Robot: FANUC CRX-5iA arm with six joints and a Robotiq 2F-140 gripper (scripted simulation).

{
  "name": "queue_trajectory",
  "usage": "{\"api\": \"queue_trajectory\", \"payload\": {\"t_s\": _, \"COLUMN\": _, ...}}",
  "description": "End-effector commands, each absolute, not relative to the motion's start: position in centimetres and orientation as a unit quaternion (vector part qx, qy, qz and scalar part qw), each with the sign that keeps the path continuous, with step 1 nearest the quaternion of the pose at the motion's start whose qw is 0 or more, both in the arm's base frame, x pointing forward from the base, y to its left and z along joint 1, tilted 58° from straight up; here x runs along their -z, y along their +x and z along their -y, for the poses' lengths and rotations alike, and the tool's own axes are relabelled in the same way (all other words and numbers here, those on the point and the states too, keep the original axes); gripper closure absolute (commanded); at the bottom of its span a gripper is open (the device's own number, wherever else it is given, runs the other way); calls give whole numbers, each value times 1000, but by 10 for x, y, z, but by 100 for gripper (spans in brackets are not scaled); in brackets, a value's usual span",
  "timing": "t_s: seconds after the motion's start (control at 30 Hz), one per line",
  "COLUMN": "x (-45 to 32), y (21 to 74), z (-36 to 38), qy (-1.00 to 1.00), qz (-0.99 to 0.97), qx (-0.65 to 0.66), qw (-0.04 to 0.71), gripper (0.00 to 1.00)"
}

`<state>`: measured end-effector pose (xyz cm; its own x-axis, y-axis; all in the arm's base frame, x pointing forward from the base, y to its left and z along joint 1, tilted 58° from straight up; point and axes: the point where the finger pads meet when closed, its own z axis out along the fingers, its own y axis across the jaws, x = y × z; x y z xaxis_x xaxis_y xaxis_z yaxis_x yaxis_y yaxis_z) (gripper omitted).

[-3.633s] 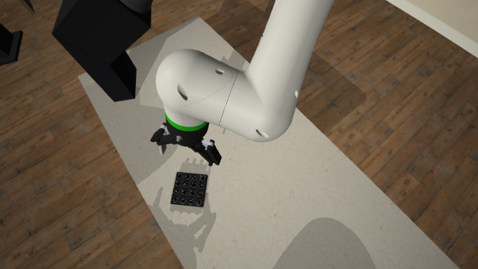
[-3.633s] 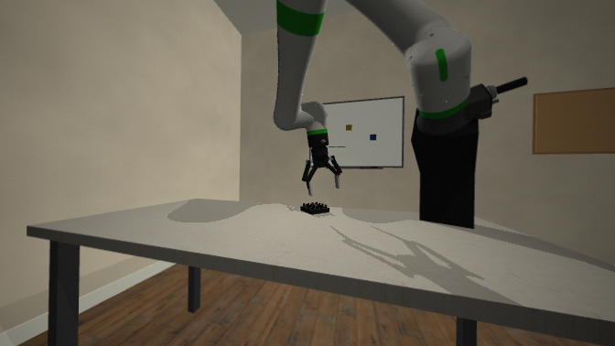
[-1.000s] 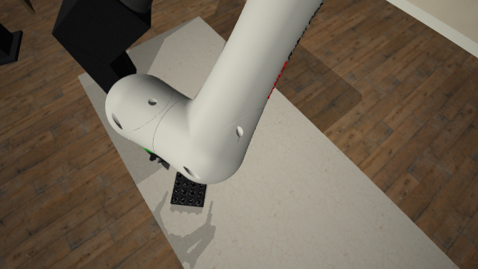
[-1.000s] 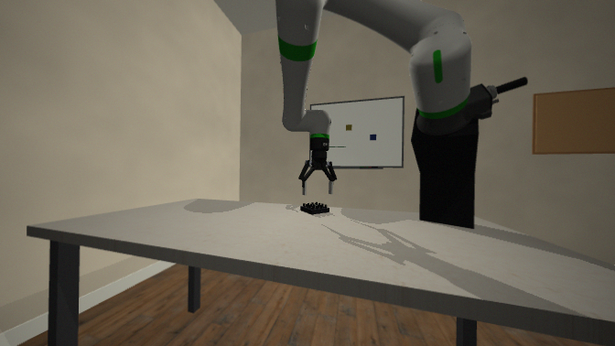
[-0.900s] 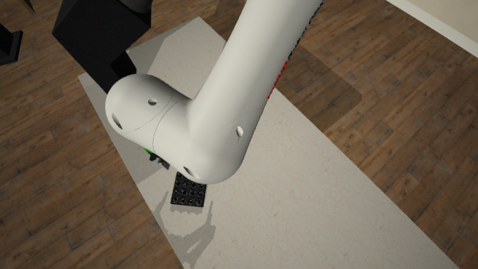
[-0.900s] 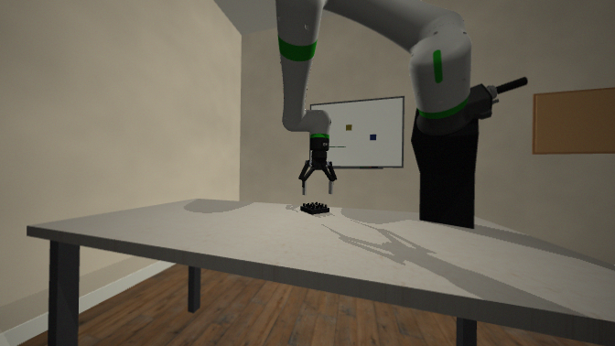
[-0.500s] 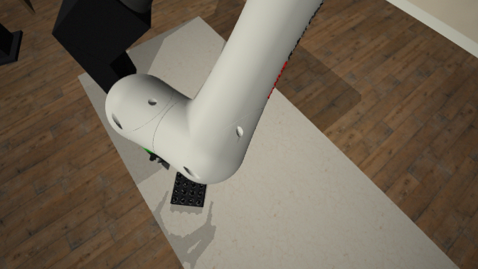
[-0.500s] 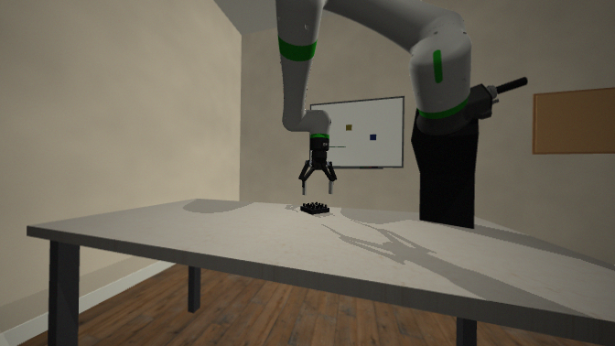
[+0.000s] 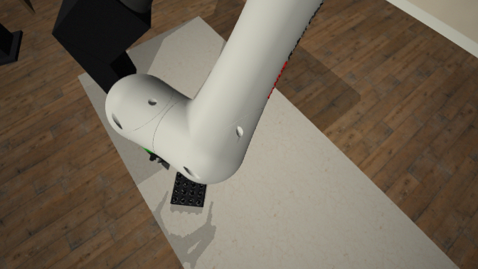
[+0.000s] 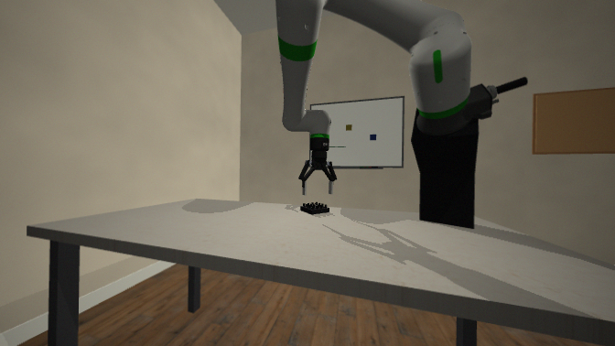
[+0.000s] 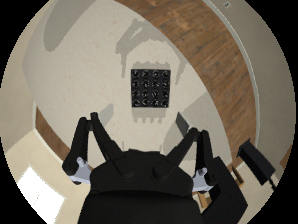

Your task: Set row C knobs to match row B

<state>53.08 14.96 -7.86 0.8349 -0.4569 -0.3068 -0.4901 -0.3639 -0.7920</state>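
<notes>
I am holding my jaws (image 10: 318, 189) wide open above the tabletop (image 9: 306, 199) (image 10: 256, 238) (image 11: 80, 75), with nothing between them. My two fingers are pointing down, standing well apart from each other and clear of the knob box (image 9: 188, 195) (image 10: 315, 209) (image 11: 150, 88). The box is lying flat on the tabletop beneath me, its knobs facing up, and neither fingertip is touching it. From my wrist I am seeing the whole dark block with its four-by-four grid of knobs, sitting between my fingers in that view but farther off than they are. The white lines are showing too small for me to tell which mark any knob is pointing at. From the top, my pale arm (image 9: 227, 117) (image 10: 295, 87) is covering one end of the box and most of my gripping end, while the uncovered knobs are showing near the tabletop's long edge. My shadow (image 9: 188, 242) (image 10: 398, 247) (image 11: 137, 37) is falling across the tabletop. Behind me, in the exterior view, a whiteboard (image 10: 371, 153) is hanging on the wall, and a corkboard (image 10: 574, 121) is hanging farther to the right of the picture.

my gripper (image 9: 161, 163) (image 10: 318, 189) (image 11: 145, 113) now hanging upright rather than tilted, my arm (image 9: 227, 107) (image 10: 295, 91) now covering the rear edge of the knob box (image 9: 188, 193) (image 10: 315, 209) (image 11: 150, 88) from above, the large round shadow no longer showing in the top view
</notes>
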Motion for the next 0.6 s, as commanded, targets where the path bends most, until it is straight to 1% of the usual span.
{"api": "queue_trajectory", "payload": {"t_s": 0.0, "x": 79, "y": 531, "z": -149, "qy": -826, "qz": -287, "qx": -17, "qw": 485, "gripper": 0}}
{"api": "queue_trajectory", "payload": {"t_s": 0.57, "x": 76, "y": 518, "z": -155, "qy": -827, "qz": -286, "qx": -27, "qw": 483, "gripper": 0}}
